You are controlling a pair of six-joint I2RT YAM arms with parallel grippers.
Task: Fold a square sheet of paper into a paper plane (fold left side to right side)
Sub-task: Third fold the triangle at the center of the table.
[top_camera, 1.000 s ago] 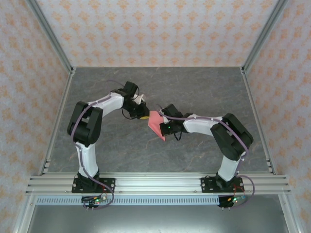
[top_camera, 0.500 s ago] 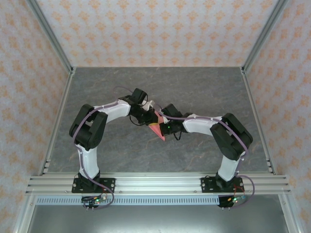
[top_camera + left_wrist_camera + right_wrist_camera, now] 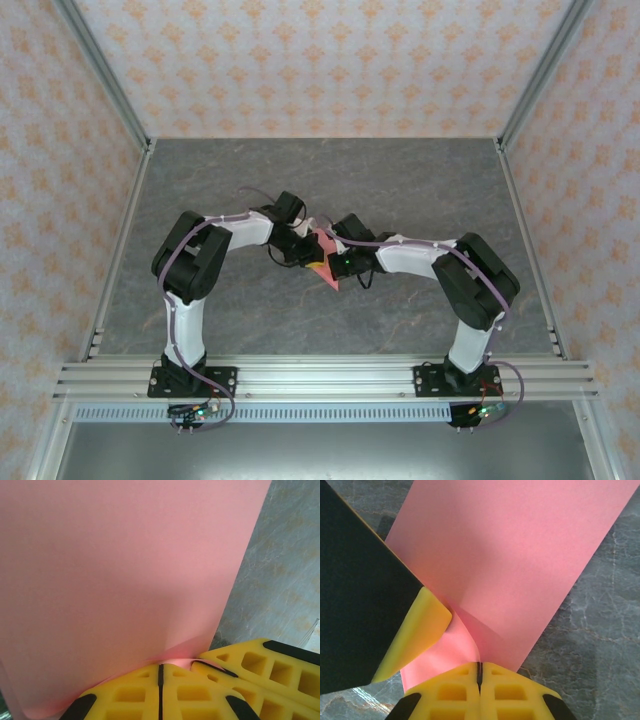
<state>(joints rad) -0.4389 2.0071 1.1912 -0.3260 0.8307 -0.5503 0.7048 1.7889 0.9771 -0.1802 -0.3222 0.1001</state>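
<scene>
The square sheet of paper [image 3: 520,555] is salmon pink and lies mostly flat on the table, with a soft fold curling near its lower edge. My right gripper [image 3: 479,666] is shut on the sheet's near edge, which runs into the seam between its yellow fingers. My left gripper [image 3: 161,666] is shut, and its tips press against the curved fold of the sheet [image 3: 115,570]. In the top view the two grippers [image 3: 303,252] [image 3: 335,262] meet at mid-table with the pink sheet [image 3: 324,245] between them. The right gripper's fingers [image 3: 260,665] lie just right of my left tips.
The grey marbled tabletop [image 3: 400,180] is bare around the arms. Metal frame posts [image 3: 105,75] and patterned walls close off the back and sides. A rail [image 3: 320,380] runs along the near edge.
The left arm has swung right from beside the sheet until its tips press into the paper next to the right gripper. Less pink shows from above. The right arm has held still.
</scene>
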